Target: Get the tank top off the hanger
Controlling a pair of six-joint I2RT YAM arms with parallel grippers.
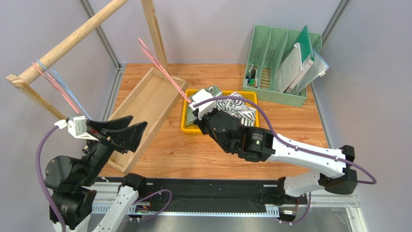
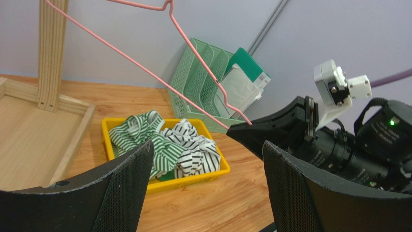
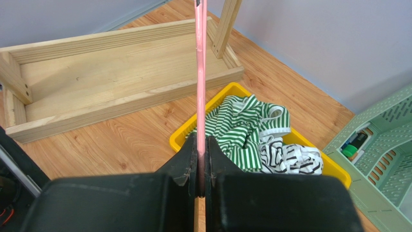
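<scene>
The right gripper (image 3: 201, 145) had its black jaws pressed together on the lower end of the hanger (image 3: 200, 72), a thin pink wire with a smooth coating, which rose bare and tilted toward the wooden rack (image 1: 72, 36). The tank top (image 3: 237, 128) was off the hanger: it lay crumpled in the yellow plastic tray (image 2: 188, 181), a soft cloth with green and white stripes, touching a black-and-white striped garment (image 3: 290, 157) in the same tray. The left gripper (image 1: 138, 122) hung above the shallow wooden box (image 3: 121, 72), its wide, fine-textured black jaws spread apart with nothing between them. Behind the tray, a pale green file rack (image 1: 271, 53) with perforated walls stood on the wood-grain table (image 1: 193, 150)
</scene>
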